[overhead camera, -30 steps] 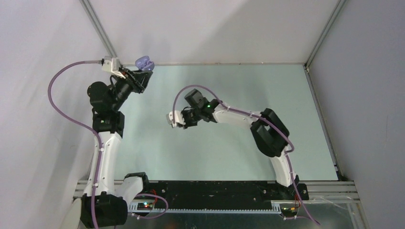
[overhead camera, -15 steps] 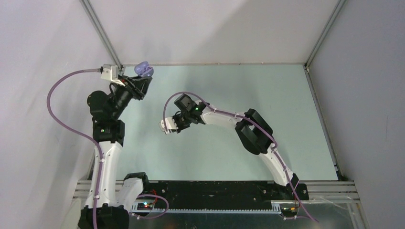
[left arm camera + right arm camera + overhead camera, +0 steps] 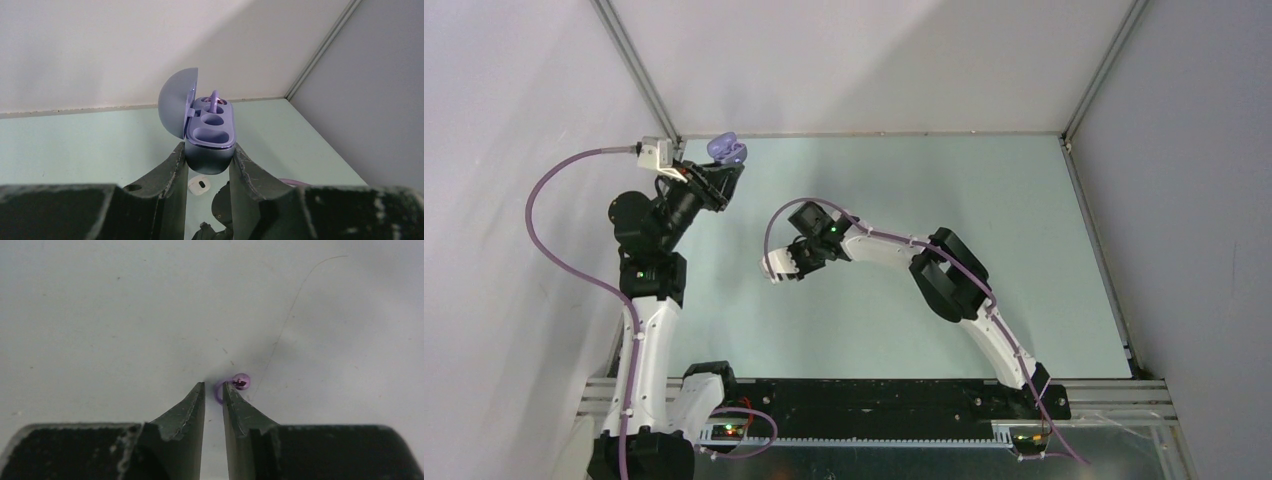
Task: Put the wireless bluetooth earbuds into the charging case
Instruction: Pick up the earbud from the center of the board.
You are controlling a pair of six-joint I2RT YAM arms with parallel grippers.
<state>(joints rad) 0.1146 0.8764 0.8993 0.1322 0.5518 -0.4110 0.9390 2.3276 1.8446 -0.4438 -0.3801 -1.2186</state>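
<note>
My left gripper (image 3: 728, 164) is shut on the purple charging case (image 3: 727, 149) and holds it up at the table's far left corner. In the left wrist view the left gripper (image 3: 207, 146) clamps the case's dark base (image 3: 210, 157). The lid (image 3: 176, 106) stands open to the left. One purple earbud (image 3: 214, 101) sits in the far slot and the near slot is empty. My right gripper (image 3: 775, 271) points down at the table. In the right wrist view the right gripper (image 3: 213, 386) has its jaws a narrow gap apart, with a second purple earbud (image 3: 241, 381) at the tips, partly between them. No white earbuds are clearly visible.
A small white thing with a dark oval (image 3: 199, 185) shows below the case beside dark parts of the right arm (image 3: 225, 200); I cannot tell what it is. The white back wall and a metal corner post (image 3: 634, 60) stand close behind the left gripper.
The right arm has moved down toward the table, most of it in the first half second. The left arm has shifted slightly, still holding the case.
</note>
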